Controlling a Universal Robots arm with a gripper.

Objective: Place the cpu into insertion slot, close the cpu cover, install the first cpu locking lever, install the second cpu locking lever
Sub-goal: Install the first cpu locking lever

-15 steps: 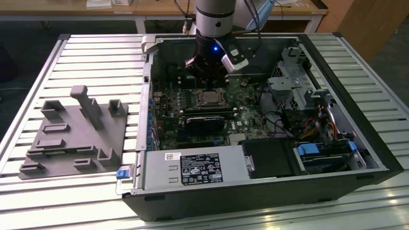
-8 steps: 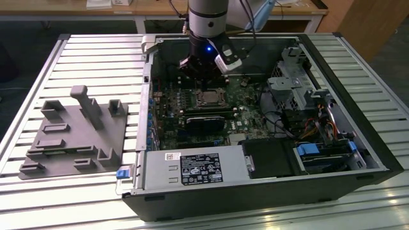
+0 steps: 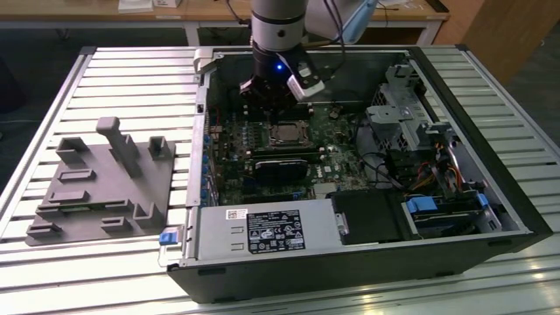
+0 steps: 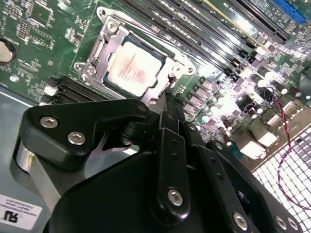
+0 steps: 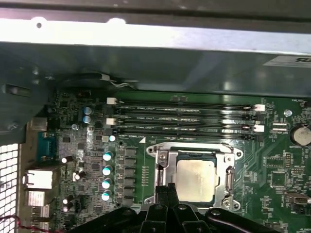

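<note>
1. Fingers (image 5: 160, 194) of the black gripper are closed against each other and grip nothing.
2. In both wrist views the finger tips (image 4: 171, 111) stand at one corner of the cpu cover (image 5: 163, 167), a thin grey metal square frame with a large window. I cannot tell if they touch it.
3. The cpu (image 5: 195, 180), a small flat square chip with a silvery-grey metal top, lies inside the insertion slot (image 5: 194, 156), a small square socket with a black rim.
4. The cpu cover lies flat around the cpu (image 4: 134, 68), which shows through the window.
5. The green circuit board (image 5: 272, 165) surrounds the socket, and long black memory slots (image 5: 184, 119) run just beside it.
6. In the exterior view the arm reaches down into the open black computer case (image 3: 368, 262), which rests on the silvery ribbed desk (image 3: 131, 79).
</note>
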